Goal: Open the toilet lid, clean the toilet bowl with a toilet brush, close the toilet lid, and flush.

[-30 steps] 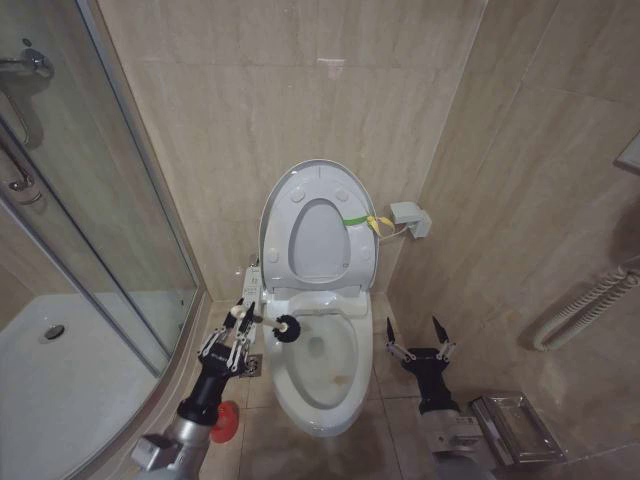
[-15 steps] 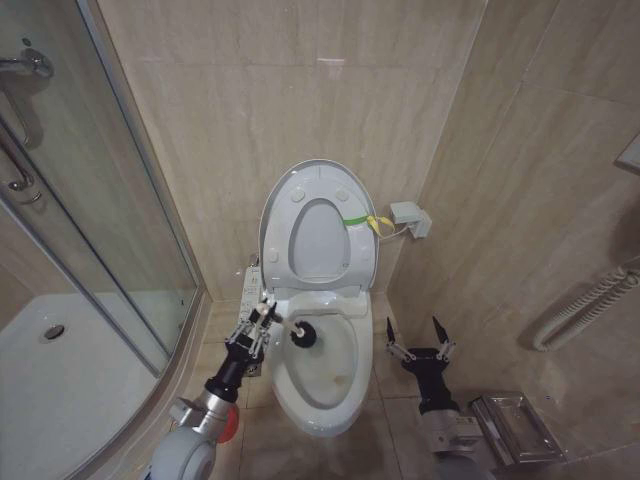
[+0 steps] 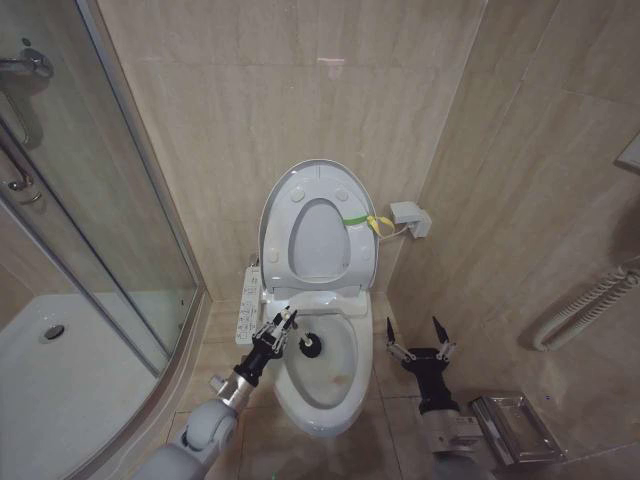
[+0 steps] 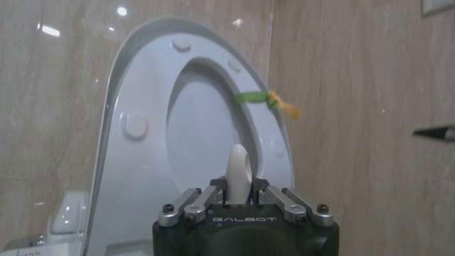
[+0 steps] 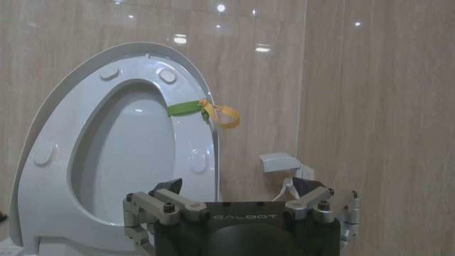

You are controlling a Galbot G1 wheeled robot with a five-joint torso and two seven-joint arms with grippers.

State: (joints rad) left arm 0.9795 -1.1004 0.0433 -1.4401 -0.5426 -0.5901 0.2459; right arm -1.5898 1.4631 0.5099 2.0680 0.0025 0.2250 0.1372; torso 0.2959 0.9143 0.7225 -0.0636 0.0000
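- The left gripper [image 3: 284, 324], closed on the toilet brush [image 3: 305, 343], has moved right, over the toilet bowl [image 3: 320, 405] at lower centre.
- The right gripper [image 3: 418, 337] stays open at lower right.

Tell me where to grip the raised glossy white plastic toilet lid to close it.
Probably the glossy white plastic toilet lid's top rim, approached from the front. It stands upright against the wall, hinged at the bottom, so its top edge is free. The open right gripper waits nearby.
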